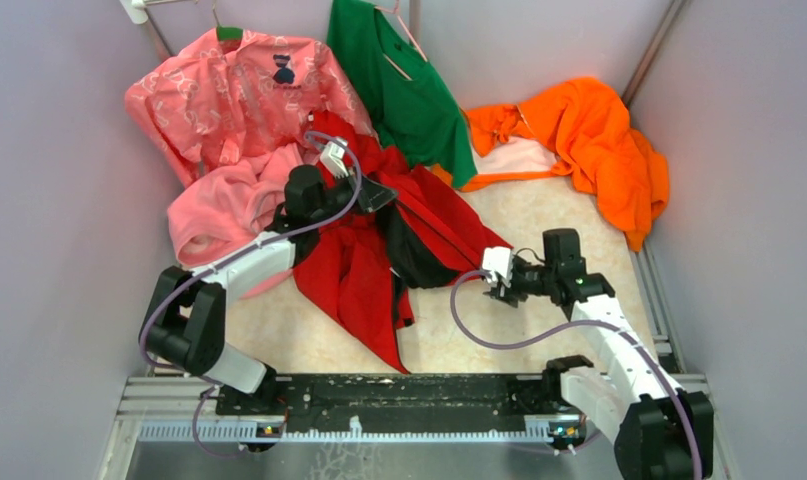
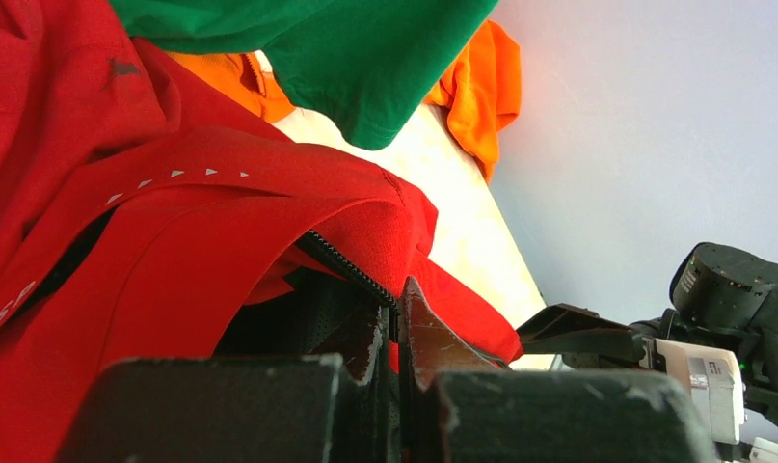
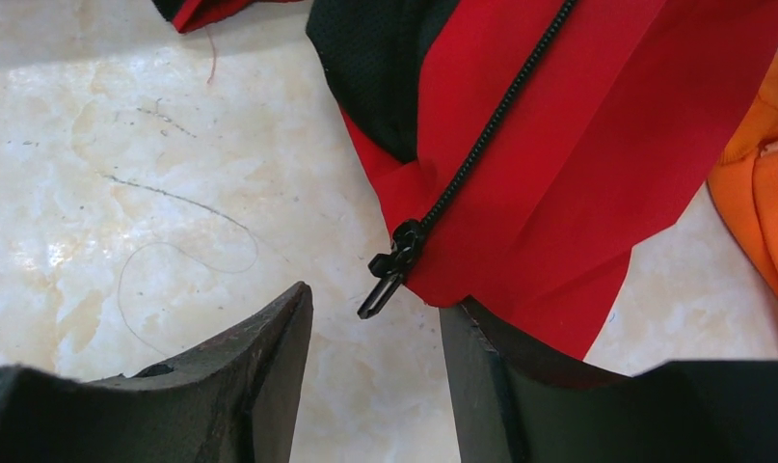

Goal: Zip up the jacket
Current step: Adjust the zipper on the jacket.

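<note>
Jaws of the left gripper [image 2: 396, 313] are clamped on the toothed zipper edge [image 2: 351, 270] of the red jacket [image 2: 173, 280], which lies crumpled on the marble-patterned table [image 3: 124, 145] between the arms. The right gripper [image 3: 375, 318] stands open, one jaw either side of the black zipper pull [image 3: 389, 270], clear of it. White triangles [image 2: 177, 175] mark the jacket; its pale lettering is too cut off to read.

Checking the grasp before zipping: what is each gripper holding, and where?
The left gripper pinches the jacket at its zipper edge; the right gripper is open, holding nothing.
</note>
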You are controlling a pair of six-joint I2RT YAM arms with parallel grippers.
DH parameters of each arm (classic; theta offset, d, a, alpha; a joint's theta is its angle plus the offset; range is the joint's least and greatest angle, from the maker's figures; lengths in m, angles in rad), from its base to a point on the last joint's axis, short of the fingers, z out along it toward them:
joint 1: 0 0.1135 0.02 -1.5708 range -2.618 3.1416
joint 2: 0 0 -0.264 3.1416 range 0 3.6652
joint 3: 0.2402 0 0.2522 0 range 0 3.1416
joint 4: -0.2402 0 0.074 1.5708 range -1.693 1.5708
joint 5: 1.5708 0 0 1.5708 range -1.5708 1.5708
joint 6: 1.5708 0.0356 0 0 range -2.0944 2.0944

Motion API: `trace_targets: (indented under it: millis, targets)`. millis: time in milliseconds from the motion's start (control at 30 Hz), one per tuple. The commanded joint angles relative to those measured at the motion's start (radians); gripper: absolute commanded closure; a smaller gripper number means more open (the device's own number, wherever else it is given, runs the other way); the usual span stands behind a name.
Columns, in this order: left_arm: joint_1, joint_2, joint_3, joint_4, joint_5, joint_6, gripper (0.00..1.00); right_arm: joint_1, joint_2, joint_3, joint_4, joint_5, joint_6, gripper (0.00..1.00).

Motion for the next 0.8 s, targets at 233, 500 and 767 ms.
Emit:
trace_targets:
  millis: [233,500,767]
  targets:
    - [-0.006,0.01,0.028,-0.01,-0.044,-0.038,1.0,0.02,-0.002,0.011,0.114,0.065,0.113,0.69]
    - [-0.005,0.016,0.031,-0.03,-0.076,-0.015,1.0,0.02,-0.016,0.023,0.101,0.116,0.109,0.74]
    - [-0.005,0.029,0.034,-0.035,-0.072,-0.018,1.0,0.019,-0.022,0.034,0.125,0.167,0.145,0.77]
